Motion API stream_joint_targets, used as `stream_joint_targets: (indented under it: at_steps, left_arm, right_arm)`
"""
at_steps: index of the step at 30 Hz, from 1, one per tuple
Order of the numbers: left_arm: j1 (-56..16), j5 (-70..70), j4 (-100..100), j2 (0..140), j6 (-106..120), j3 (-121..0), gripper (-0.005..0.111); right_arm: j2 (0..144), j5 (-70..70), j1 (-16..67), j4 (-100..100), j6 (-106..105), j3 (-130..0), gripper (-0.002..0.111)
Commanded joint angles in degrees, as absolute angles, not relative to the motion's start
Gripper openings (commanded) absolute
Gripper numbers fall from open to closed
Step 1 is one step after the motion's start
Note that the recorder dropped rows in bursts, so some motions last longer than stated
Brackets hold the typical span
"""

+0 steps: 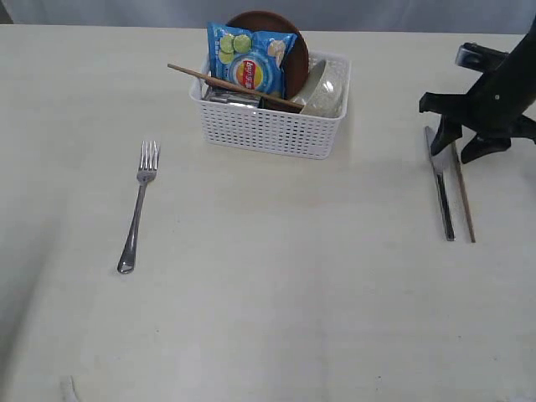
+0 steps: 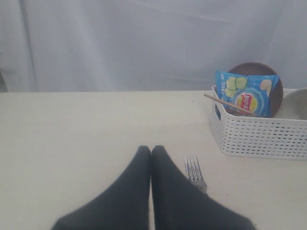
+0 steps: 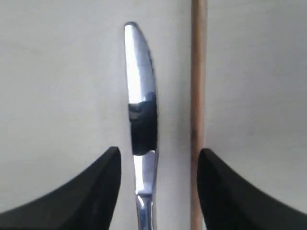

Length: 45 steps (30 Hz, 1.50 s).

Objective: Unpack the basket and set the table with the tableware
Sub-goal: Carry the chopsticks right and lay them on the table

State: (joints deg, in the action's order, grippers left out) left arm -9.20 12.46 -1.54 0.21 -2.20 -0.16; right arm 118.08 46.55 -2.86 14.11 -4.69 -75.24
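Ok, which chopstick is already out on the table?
The chopstick beside the knife, by the right hand; the other chopstick lies across the basket.

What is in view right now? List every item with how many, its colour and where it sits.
table: one, pale cream, under everything
basket: one, white, far middle of the table
chip bag: one, blue, standing in the basket
plate: one, brown, on edge behind the bag
bowl: one, off-white, right end of the basket
basket chopstick: one, wooden, lying across the basket
fork: one, steel, on the table at left
knife: one, steel, on the table at right
table chopstick: one, wooden, beside the knife
left gripper: one, black, shut, near the fork
right gripper: one, black, open over the knife and table chopstick
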Motion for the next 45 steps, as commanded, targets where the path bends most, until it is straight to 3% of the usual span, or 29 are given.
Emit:
stream_joint_targets:
  at_steps: [1, 6, 11, 19, 22, 29, 45]
  left_arm:
    - [-9.3, 12.1, -1.7, 0.0, -2.2, 0.0, 0.0]
    - [-9.3, 12.1, -1.7, 0.0, -2.2, 0.0, 0.0]
    - [-9.3, 12.1, -1.7, 0.0, -2.2, 0.0, 0.0]
    - [-9.3, 12.1, -1.2, 0.0, -2.2, 0.0, 0.0]
    - [-9.3, 12.1, -1.2, 0.0, -2.2, 0.0, 0.0]
    - [-9.3, 12.1, -1.2, 0.0, -2.2, 0.0, 0.0]
    - [-9.3, 12.1, -1.2, 0.0, -2.2, 0.0, 0.0]
  right_arm:
    - [113.7, 50.7, -3.0, 15.8, -5.3, -75.3, 0.048]
    - [112.9, 55.0, 0.7, 14.9, -5.9, -73.3, 0.048]
    - [112.9, 48.7, 5.6, 2.2, 3.1, -67.4, 0.048]
    - [113.4, 37.6, 5.6, 1.7, 3.9, -63.2, 0.048]
    - [114.5, 37.0, 5.6, 1.8, 3.7, -63.2, 0.041]
    - [116.9, 37.6, 5.6, 3.4, 2.3, -63.2, -0.001]
    - [98.6, 43.6, 7.8, 13.6, -2.4, -63.2, 0.0]
